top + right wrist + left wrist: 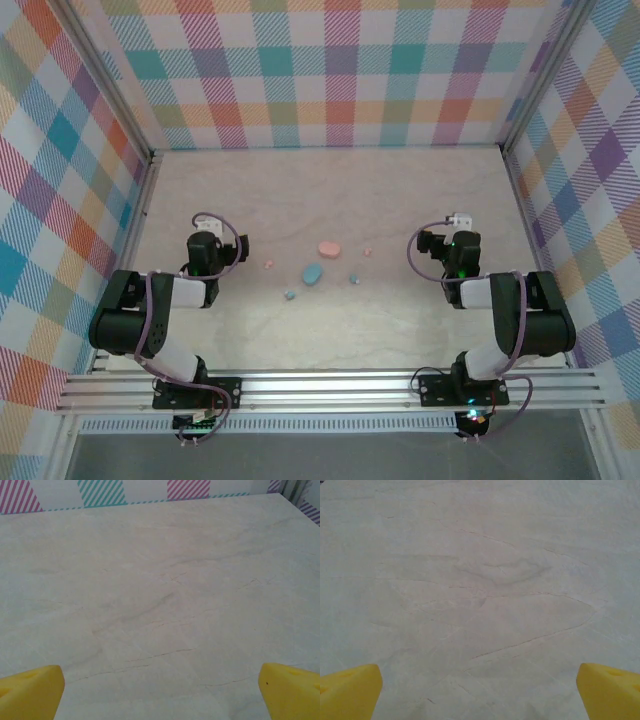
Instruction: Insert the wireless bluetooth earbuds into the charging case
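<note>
open table (420, 195) around central cases (329, 248)

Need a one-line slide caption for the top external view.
Pink case and blue case at centre, pink earbuds and blue earbuds loose around them, left arm and right arm flanking.

overhead looks down; wrists skim close tabletop (400, 200).

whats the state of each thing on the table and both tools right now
left tool: open, empty
right tool: open, empty
pink charging case: on table, lid unclear
blue charging case: on table, lid unclear
left pink earbud: loose, outside cases
right pink earbud: loose, outside cases
left blue earbud: loose, outside cases
right blue earbud: loose, outside cases
</note>
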